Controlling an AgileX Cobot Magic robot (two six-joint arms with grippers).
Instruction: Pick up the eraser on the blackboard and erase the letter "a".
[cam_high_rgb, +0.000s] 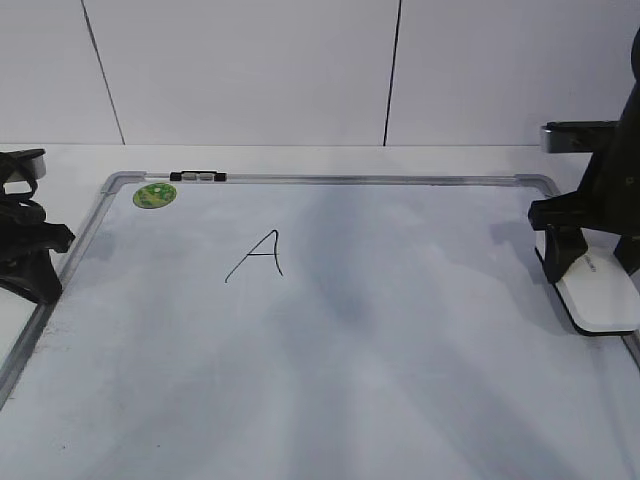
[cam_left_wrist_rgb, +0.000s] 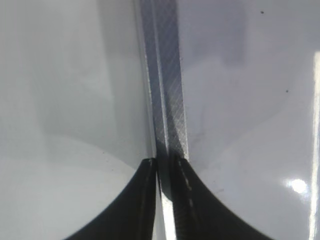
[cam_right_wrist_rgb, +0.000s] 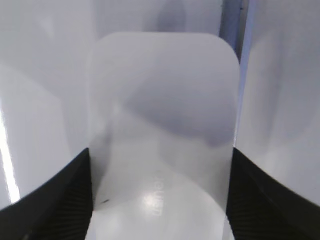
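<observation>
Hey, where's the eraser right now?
In the exterior view the eraser lies at the right edge of the blackboard, between the fingers of the right gripper, far right of the written letter.

i note the white eraser (cam_high_rgb: 598, 292) lying flat at the blackboard's (cam_high_rgb: 330, 400) right edge, and a black angular "a" (cam_high_rgb: 258, 257) left of centre.

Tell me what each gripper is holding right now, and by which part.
The right gripper straddles the eraser across its long sides near one end; whether it has clamped cannot be told. The left gripper holds nothing, its jaws nearly shut.
</observation>
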